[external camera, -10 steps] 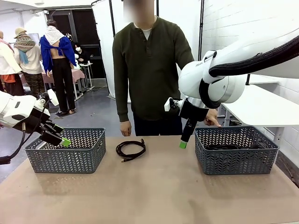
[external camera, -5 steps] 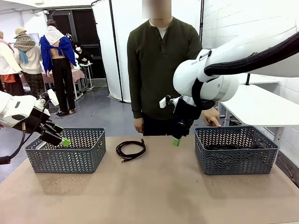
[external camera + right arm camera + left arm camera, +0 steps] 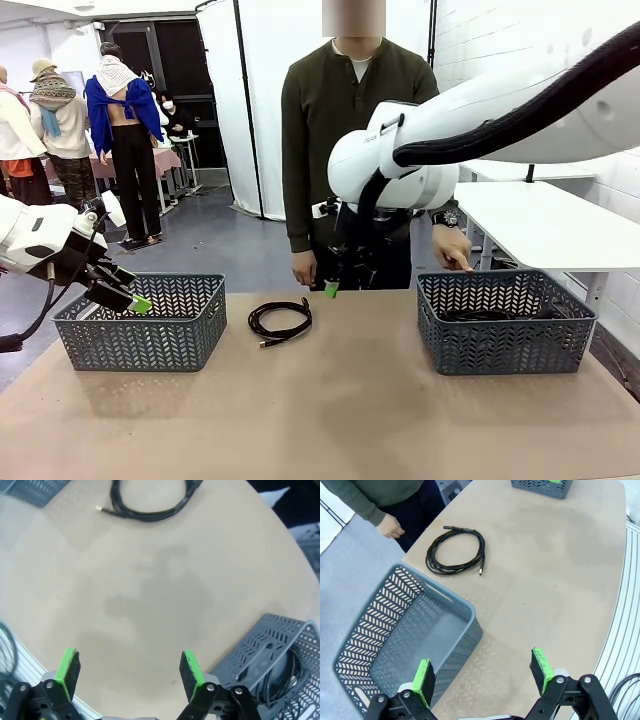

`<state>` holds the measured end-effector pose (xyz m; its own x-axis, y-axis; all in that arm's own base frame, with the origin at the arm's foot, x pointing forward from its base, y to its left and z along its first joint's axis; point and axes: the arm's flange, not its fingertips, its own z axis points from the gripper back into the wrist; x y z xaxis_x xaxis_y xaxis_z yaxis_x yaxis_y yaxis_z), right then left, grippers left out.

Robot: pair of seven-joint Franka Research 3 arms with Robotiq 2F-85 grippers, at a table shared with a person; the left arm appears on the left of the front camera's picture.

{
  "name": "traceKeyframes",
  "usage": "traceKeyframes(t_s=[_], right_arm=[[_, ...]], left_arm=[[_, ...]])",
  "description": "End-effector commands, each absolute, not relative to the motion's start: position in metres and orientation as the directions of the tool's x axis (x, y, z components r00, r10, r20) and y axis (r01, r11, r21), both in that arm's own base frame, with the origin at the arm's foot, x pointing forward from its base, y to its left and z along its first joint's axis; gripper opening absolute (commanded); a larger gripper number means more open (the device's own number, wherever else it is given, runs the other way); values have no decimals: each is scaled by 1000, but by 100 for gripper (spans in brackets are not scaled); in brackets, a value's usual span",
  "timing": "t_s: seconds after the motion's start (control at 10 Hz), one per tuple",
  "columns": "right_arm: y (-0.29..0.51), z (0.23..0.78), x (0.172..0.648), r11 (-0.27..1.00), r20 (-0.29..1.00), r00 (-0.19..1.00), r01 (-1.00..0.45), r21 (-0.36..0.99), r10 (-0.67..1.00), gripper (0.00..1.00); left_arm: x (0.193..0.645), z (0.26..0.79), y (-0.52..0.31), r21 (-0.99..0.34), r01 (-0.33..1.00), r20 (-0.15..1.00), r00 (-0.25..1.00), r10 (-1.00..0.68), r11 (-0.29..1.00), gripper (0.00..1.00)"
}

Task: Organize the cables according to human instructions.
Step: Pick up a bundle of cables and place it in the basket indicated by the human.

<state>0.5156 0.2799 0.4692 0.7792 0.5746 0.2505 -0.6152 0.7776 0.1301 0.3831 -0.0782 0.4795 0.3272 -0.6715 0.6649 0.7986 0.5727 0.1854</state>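
**One cable coil loose on the bench, both grippers empty**

So the loose cable (image 3: 280, 321) is lying flat on the brown bench (image 3: 330, 410), coiled into a rough oval, sitting between the two grey baskets but closer to the left one. In the front view its long axis runs roughly 8 to 2 o'clock, with one plug end poking out at the 7 o'clock side of the coil and the other end sticking up around 1 o'clock. In the left wrist view the same coil (image 3: 456, 551) is up top, with a small metal-tipped plug pointing down at its lower right edge.

The left basket (image 3: 140, 322) looks empty inside. The right basket (image 3: 505, 320) has more black cables (image 3: 480, 314) coiled in the bottom, and the right wrist view shows them too (image 3: 280, 672). Can't tell how many are in there.

The right gripper (image 3: 331, 288) hangs above the bench just right of the loose coil, fingers spread wide, holding nothing. The left gripper (image 3: 135, 303) hovers over the left basket, fingers also wide apart and empty.

The human (image 3: 360, 150) stands at the far side, one hand (image 3: 452, 247) reaching down toward the far rim of the right basket.
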Motion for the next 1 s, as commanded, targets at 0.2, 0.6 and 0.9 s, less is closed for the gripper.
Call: traceKeyframes(t_s=[0.2,0.6,0.9], right_arm=[[311,456,560,891,268,892,-417,180,363,100],[330,441,594,932,261,923,-329,152,283,100],[324,438,591,922,263,919,-346,175,295,100]], left_arm=[[386,477,-76,181,804,669,321,-670,566,100],[386,477,-76,181,804,669,321,-670,566,100],[386,477,-76,181,804,669,321,-670,566,100]])
